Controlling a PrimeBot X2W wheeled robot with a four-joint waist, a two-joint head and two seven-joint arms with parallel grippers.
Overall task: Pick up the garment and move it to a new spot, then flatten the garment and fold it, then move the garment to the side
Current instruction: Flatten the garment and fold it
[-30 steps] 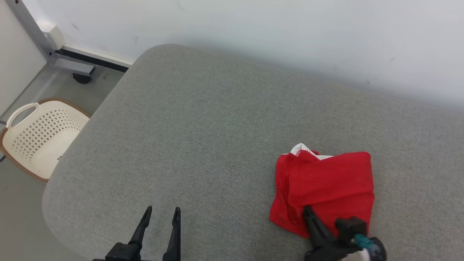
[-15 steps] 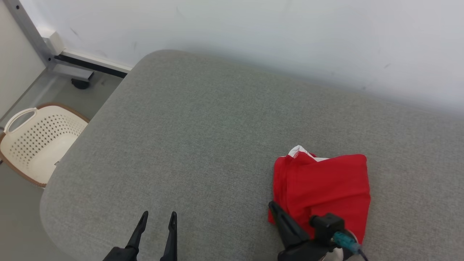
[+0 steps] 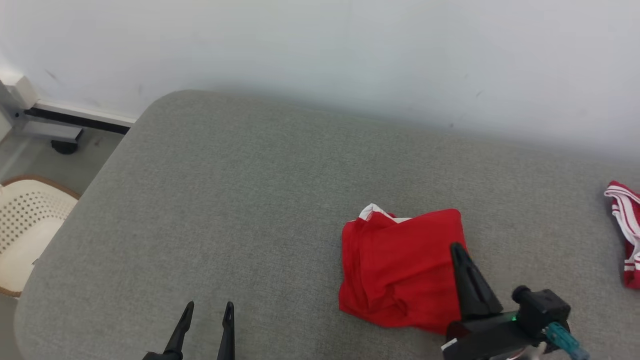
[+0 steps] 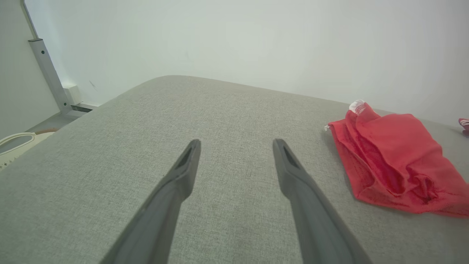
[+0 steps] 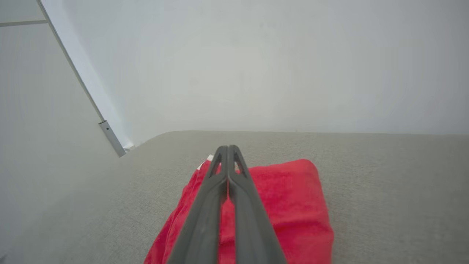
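Note:
The folded red garment (image 3: 395, 270) with a white trim at its far corner lies on the grey cushioned surface (image 3: 260, 200), right of centre. My right gripper (image 3: 456, 246) is shut, its two fingers pressed together with nothing between them, hovering over the garment's right part; the right wrist view has those fingertips (image 5: 228, 148) above the red cloth (image 5: 293, 205). My left gripper (image 3: 207, 306) stands open over bare cushion near the front edge, well left of the garment. In the left wrist view this left gripper (image 4: 236, 143) points across the surface, with the garment (image 4: 395, 161) off to the right.
A second red garment with white stripes (image 3: 625, 230) lies at the far right edge of the surface. A cream perforated basket (image 3: 25, 225) stands on the floor to the left. A white wall (image 3: 320, 60) runs behind the cushion, with a metal frame foot (image 3: 55, 130) at its left.
The head camera has turned right, bringing the striped garment into view. Relative to the red garment, my shut right gripper has shifted from its front left corner to its right part.

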